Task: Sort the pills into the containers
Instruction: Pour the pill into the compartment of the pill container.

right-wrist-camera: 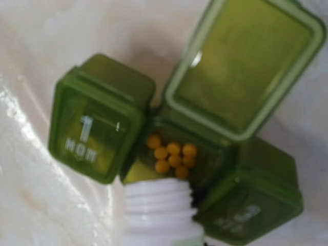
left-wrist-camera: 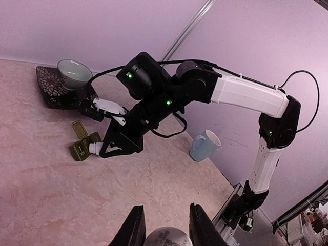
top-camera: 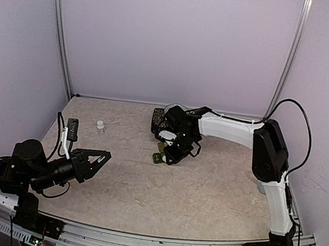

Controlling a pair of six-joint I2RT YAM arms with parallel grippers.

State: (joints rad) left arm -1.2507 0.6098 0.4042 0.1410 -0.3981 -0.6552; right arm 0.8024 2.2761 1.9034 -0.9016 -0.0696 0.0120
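- The containers (right-wrist-camera: 97, 128), a dark green strip of three joined compartments, lie on the pale marbled counter (top-camera: 204, 194), toward its far side and under the right arm's wrist.
- The right arm (top-camera: 229, 130) reaches in from the right; its claw (left-wrist-camera: 106, 149) is clenched on a white bottle (right-wrist-camera: 159, 215), tipped so that its threaded mouth hangs over the middle compartment.
- The left arm stays near the left edge, well apart from the strip; its claw (left-wrist-camera: 166, 225) is closed around a round grey object (left-wrist-camera: 166, 238), and what that object is cannot be told.
- A dark patterned mat (left-wrist-camera: 48, 89) lies just behind the strip and carries a pale bowl (left-wrist-camera: 72, 72).
- A pale blue mug (left-wrist-camera: 205, 146) stands on the counter to the right of the strip.
- The middle lid (right-wrist-camera: 241, 66) is flung open; the compartment marked "1 MON" and the one marked "3" are shut.
- Small orange-yellow pills (right-wrist-camera: 171, 156) are clustered inside the open middle compartment, just beyond the bottle's mouth.
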